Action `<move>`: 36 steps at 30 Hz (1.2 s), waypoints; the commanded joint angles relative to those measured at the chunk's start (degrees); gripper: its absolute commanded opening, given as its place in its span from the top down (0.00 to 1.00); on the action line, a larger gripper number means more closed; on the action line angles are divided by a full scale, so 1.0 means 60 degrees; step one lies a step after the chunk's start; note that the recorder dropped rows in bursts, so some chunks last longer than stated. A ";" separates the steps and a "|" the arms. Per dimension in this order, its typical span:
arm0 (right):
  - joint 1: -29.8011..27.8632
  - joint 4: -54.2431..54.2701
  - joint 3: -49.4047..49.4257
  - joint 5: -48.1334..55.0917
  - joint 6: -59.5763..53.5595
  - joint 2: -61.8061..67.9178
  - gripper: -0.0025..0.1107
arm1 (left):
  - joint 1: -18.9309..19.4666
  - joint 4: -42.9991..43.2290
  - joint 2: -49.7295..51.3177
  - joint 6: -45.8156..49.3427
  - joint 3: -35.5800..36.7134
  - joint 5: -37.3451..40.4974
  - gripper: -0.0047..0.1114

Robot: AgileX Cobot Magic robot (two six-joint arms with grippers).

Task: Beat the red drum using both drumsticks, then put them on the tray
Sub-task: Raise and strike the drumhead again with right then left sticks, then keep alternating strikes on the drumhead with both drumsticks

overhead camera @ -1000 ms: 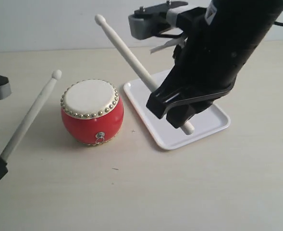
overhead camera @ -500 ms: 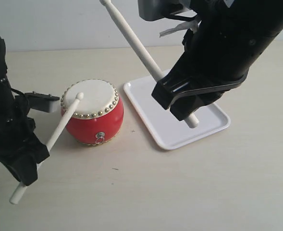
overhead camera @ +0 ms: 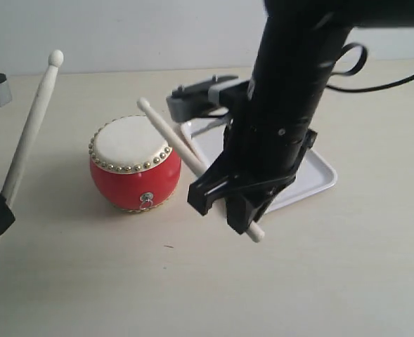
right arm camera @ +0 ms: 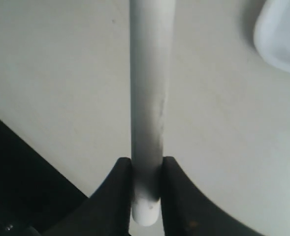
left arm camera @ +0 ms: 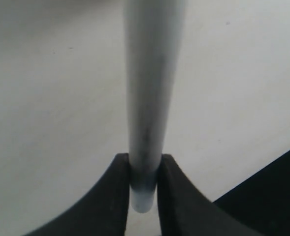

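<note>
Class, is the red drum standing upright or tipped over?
Upright: the red drum stands on its base, cream skin on top, facing up.

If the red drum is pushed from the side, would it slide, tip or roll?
The red drum probably slides first, since it stands upright. Pushed high, it may tip, and its rounded barrel body would then likely roll.

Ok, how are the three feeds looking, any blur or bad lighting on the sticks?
Exterior view: evenly lit and sharp, left drumstick and right drumstick crisp, only a faint shadow by the red drum. Left wrist view: dim, the stick soft-focus near the lens. Right wrist view: brighter, stick likewise soft, tray corner blurred.
</note>
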 commanded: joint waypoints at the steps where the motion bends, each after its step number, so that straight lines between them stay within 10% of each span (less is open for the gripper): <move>1: 0.0022 -0.0186 -0.0009 -0.0044 -0.0146 0.1038 0.98 | 0.0028 0.0005 -0.0470 -0.0084 0.0399 -0.0261 0.96; 17: 0.0022 -0.0723 -0.0128 -0.0044 -0.0132 -0.0954 0.98 | -0.0535 -0.0056 0.0425 -0.0054 0.0421 -0.0740 0.96; 28: 0.0022 -0.0977 -0.0093 -0.0044 -0.0245 0.1866 0.98 | -0.0535 0.0171 -0.0069 -0.0375 0.0347 -0.0727 0.96; 36: 0.0022 -0.1306 -0.0253 -0.0044 -0.0109 -0.2463 0.98 | -0.0553 0.0098 0.2482 -0.0174 -0.0284 -0.0651 0.96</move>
